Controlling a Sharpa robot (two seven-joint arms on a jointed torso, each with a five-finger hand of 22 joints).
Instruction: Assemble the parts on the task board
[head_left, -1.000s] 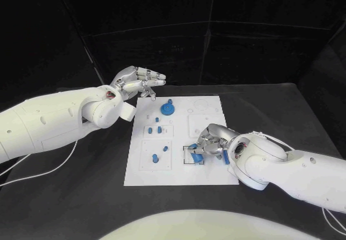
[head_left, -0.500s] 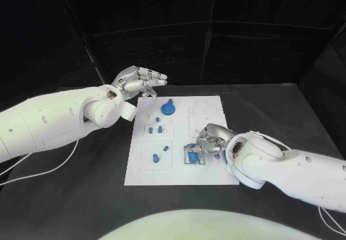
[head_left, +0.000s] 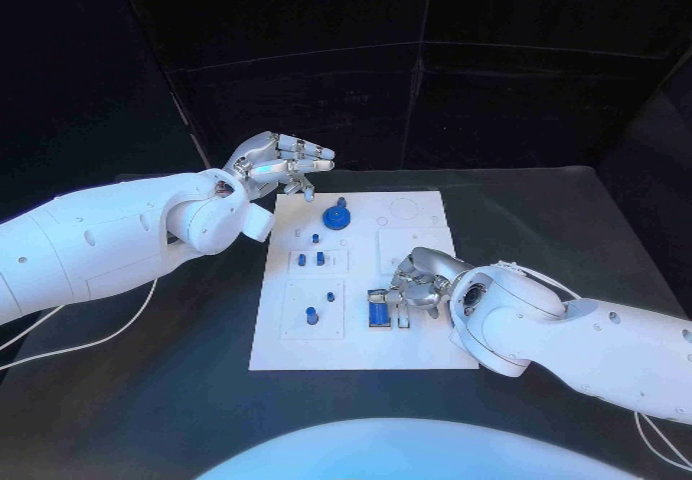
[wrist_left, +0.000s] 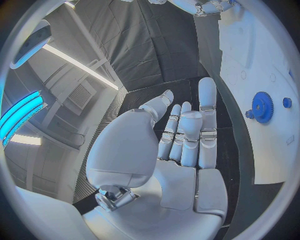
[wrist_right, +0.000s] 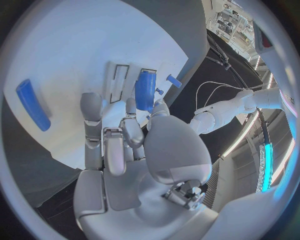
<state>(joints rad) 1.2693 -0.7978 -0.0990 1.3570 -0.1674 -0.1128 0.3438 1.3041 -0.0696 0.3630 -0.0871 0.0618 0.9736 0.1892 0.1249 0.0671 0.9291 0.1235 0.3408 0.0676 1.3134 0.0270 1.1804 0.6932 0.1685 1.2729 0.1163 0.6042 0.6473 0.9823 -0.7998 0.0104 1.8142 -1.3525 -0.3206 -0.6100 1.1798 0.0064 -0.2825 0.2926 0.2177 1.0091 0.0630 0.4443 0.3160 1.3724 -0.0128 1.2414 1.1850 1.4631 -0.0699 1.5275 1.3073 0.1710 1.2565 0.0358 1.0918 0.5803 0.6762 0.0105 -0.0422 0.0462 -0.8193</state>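
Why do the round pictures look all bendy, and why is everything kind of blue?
In the wrist views a fisheye lens curves straight lines, so the task board edge bows around the right robot hand, and the wall strips arc behind the left robot hand. In the head view bluish light washes over the white board and arms, while the black table stays dark.

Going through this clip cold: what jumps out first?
The right hand, low over the near right part of the white task board, with a blue bar-shaped part at its fingertips by the slots. Then the left hand, raised empty beyond the board's far left corner, near the blue gear.
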